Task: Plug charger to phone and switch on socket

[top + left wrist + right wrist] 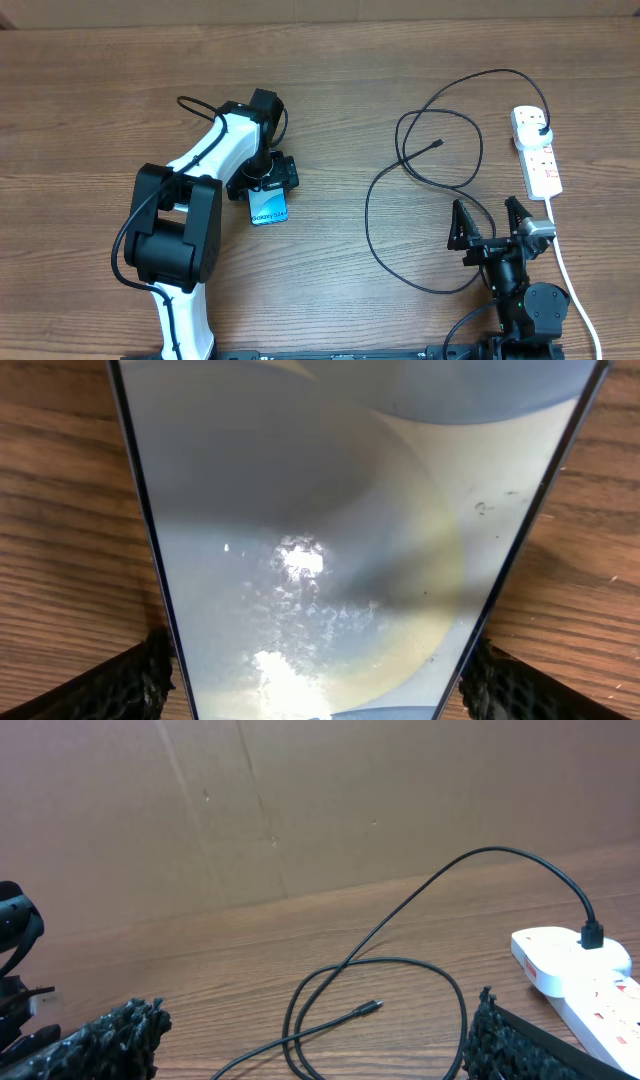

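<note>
The phone (268, 209) lies flat on the table with its cyan screen up. My left gripper (262, 186) is over its far end. In the left wrist view the phone (320, 510) fills the frame, and the left gripper (318, 682) has a finger against each long edge, shut on it. The charger is a thin black cable looped on the table. Its connector tip (439, 144) lies free and its plug head (541, 131) sits in the socket (537, 160). My right gripper (489, 224) is open and empty, below the cable loops. The right wrist view shows the tip (372, 1008), the plug head (592, 935) and the socket (575, 978).
The socket's thick white cord (572, 275) runs down the right side toward the table's front edge, past my right arm. A brown cardboard wall (300, 800) stands behind the table. The black cable loops spread between the two arms.
</note>
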